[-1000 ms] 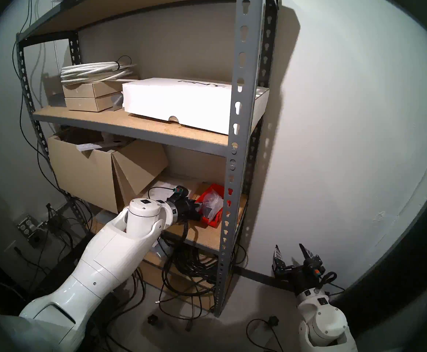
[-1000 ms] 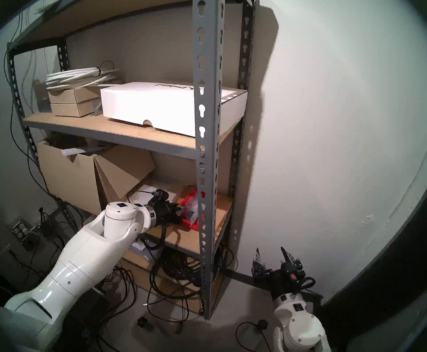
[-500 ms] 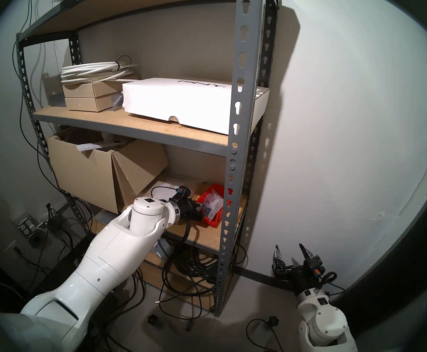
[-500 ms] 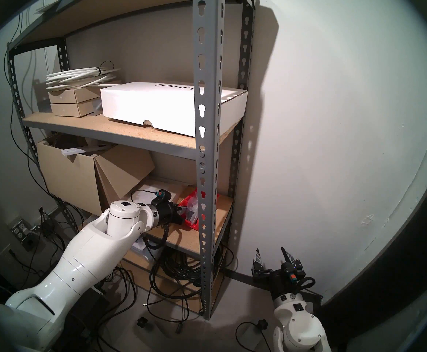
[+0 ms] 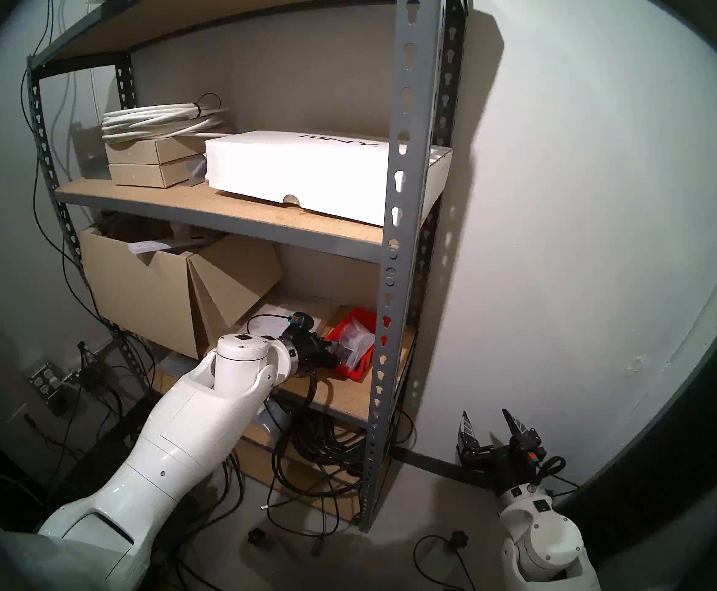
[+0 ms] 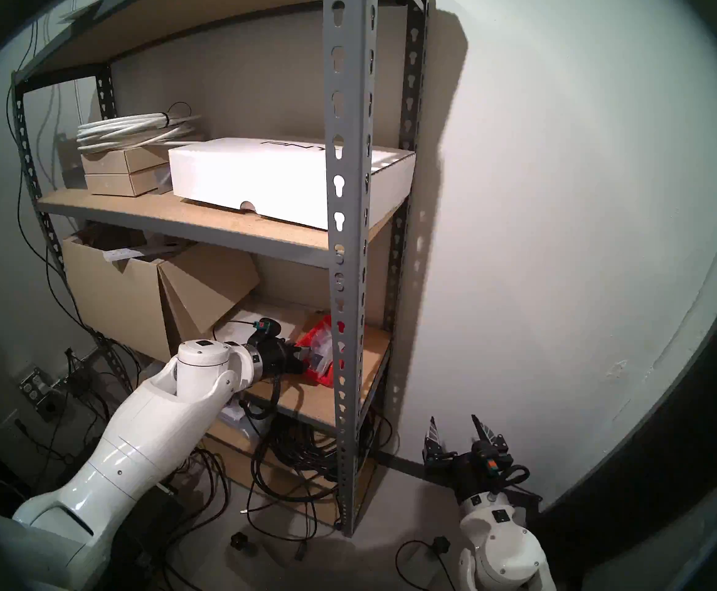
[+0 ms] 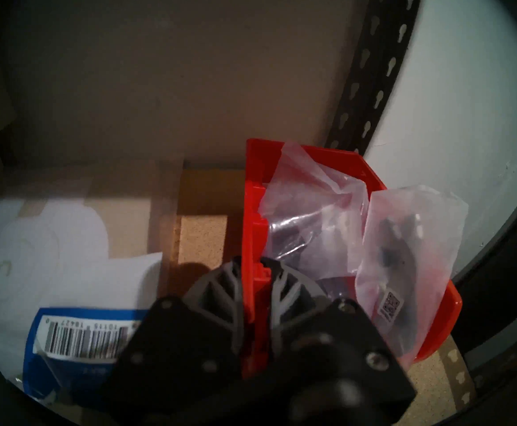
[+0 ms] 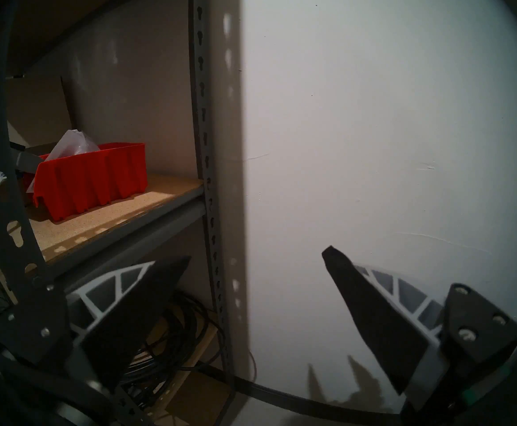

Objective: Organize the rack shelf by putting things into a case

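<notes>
**A:** On the rack shelf (image 5: 339, 396), the left claw (image 7: 255, 281) is pinching the near wall of the red bin (image 7: 371, 173), one finger outside the wall and one inside.

**B:** And the bags?

**A:** Two clear plastic bags (image 7: 318, 207) of small hardware are sitting in the bin, their tops poking above its rim. The second bag (image 7: 404, 247), carrying a printed label, is leaning over the bin's right edge.

**B:** Is the bin sitting flat?

**A:** In the right wrist view it is sitting flat on the board.

**B:** What is lying around it?

**A:** A blue-and-white barcoded packet (image 7: 79, 333) is lying just left of the claw, and a large open cardboard box (image 5: 148, 296) is standing further left on the same shelf.

**B:** The other arm?

**A:** The right claw (image 5: 487, 424) is hanging well apart from the rack, beside the white wall, its fingers (image 8: 371, 321) spread wide and holding nothing.
</notes>
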Controlling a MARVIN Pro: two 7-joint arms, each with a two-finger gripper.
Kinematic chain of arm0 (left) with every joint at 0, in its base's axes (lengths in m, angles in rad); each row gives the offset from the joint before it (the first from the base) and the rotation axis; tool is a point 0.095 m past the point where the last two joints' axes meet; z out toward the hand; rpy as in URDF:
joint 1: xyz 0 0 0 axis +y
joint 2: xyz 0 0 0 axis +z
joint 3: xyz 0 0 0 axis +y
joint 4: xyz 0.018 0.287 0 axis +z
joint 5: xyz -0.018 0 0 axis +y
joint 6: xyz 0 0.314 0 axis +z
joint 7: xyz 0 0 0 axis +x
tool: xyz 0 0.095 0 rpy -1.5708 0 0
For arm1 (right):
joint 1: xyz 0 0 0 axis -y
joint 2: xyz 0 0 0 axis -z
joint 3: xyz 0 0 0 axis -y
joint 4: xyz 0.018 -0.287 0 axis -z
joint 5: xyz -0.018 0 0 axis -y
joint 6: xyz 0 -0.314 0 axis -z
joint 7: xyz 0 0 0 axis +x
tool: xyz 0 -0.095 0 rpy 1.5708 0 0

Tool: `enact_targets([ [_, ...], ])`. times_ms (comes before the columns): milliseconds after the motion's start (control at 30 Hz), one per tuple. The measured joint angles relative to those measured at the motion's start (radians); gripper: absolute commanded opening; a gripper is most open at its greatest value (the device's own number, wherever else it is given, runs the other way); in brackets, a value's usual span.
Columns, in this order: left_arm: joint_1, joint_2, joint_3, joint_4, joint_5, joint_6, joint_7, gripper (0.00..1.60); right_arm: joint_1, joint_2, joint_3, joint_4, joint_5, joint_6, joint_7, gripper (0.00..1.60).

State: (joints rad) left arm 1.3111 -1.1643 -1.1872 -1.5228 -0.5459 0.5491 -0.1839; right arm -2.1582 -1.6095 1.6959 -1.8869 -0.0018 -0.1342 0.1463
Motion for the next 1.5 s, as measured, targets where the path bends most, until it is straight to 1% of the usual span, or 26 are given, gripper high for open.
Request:
enact_targets([
  [300,0.045,-0.001,-0.043,-0.026,-0.034,-0.009,0.019,0.0,0.0,0.0,0.0,0.0,0.0,0.0,0.0,1.6],
  [567,0.049,-0.006,-0.059,-0.046,-0.048,-0.01,0.03,0.0,0.0,0.0,0.0,0.0,0.0,0.0,0.0,1.6],
  [1067,0.055,-0.009,-0.084,-0.098,-0.069,-0.007,0.023,0.0,0.0,0.0,0.0,0.0,0.0,0.0,0.0,1.6],
  [1333,0.065,0.008,-0.111,-0.161,-0.083,0.006,0.018,0.0,0.0,0.0,0.0,0.0,0.0,0.0,0.0,1.6],
  [1500,0.075,0.033,-0.125,-0.198,-0.085,0.017,0.01,0.0,0.0,0.0,0.0,0.0,0.0,0.0,0.0,1.6],
])
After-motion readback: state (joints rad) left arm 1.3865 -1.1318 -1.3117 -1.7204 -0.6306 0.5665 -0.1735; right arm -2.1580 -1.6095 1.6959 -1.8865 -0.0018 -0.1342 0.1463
